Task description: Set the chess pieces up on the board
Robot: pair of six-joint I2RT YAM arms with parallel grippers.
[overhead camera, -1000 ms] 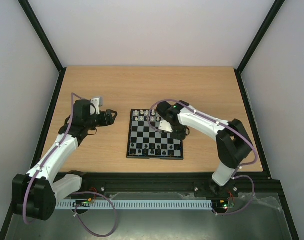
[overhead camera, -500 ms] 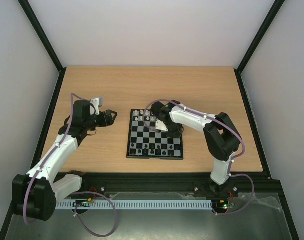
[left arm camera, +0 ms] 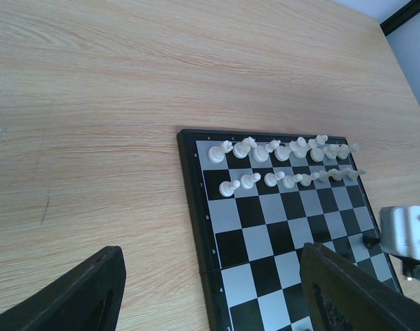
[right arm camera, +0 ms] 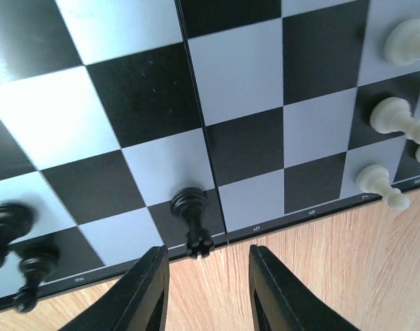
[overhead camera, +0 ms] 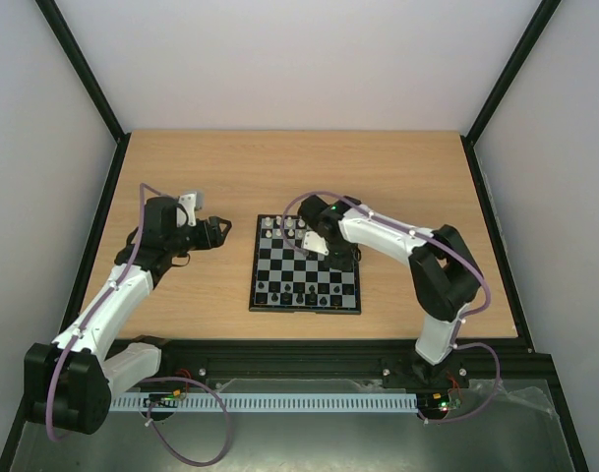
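Note:
The board [overhead camera: 304,265] lies mid-table. White chess pieces [overhead camera: 284,228] stand in its two far rows and black chess pieces [overhead camera: 309,293] along its near rows. My right gripper [overhead camera: 341,258] hovers over the board's right edge. In the right wrist view it [right arm camera: 206,286] is open and empty. A lone black piece [right arm camera: 191,210] stands upright on an edge square of the board [right arm camera: 244,69], just beyond the fingertips. My left gripper [overhead camera: 220,228] is open and empty above bare wood left of the board. Its view shows the board [left arm camera: 258,241] and the white rows [left arm camera: 285,164].
Wooden table [overhead camera: 181,177] with black frame posts at both sides and white walls around. Other black pieces [right arm camera: 16,241] stand left of the lone piece and white pieces [right arm camera: 392,117] to its right. The right arm's white camera block [left arm camera: 410,234] shows at the board's far side.
The right arm has swung its wrist left and toward the far side over the board's right edge, and its elbow has shifted. The left arm has not moved.

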